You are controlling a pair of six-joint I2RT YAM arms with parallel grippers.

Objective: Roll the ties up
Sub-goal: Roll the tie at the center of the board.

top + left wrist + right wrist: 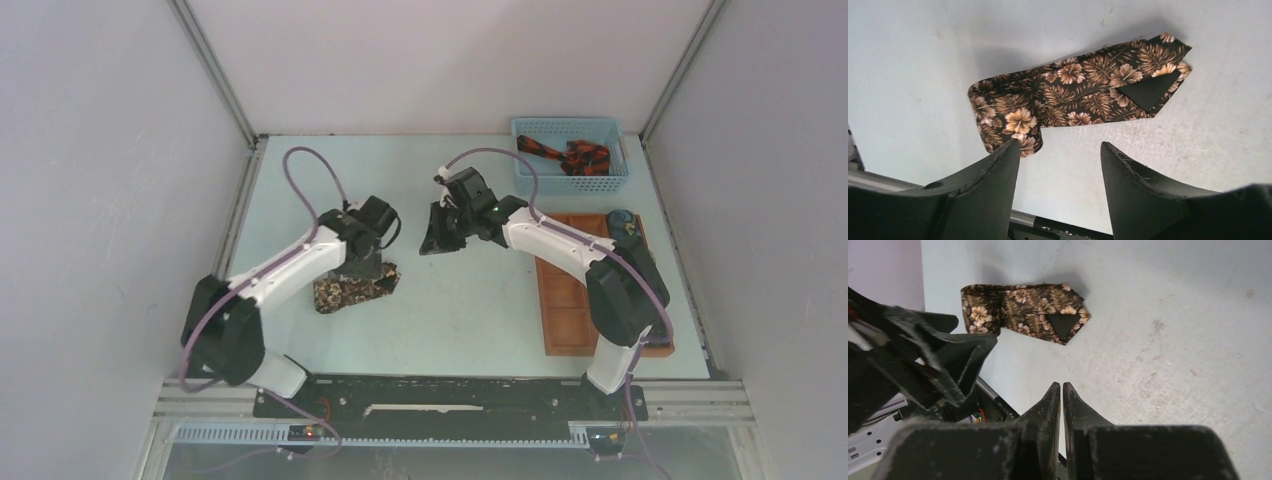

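Note:
The dark brown tie with tan floral print (pixel 352 290) lies folded flat on the table, its pointed tip turned up to show black lining. It also shows in the left wrist view (pixel 1073 90) and the right wrist view (pixel 1020 310). My left gripper (pixel 1058 150) is open and empty, hovering well above the tie's middle. My right gripper (pixel 1062 387) is shut and empty, above bare table to the right of the tie (pixel 438 235). A black and red-orange tie (pixel 572 156) lies in the basket.
The blue mesh basket (pixel 522 172) stands at the back right. The orange-brown compartment tray (pixel 565 320) lies along the right side, with a dark rolled item (pixel 622 220) in its far compartment. The left arm's gripper (pixel 948 357) shows in the right wrist view.

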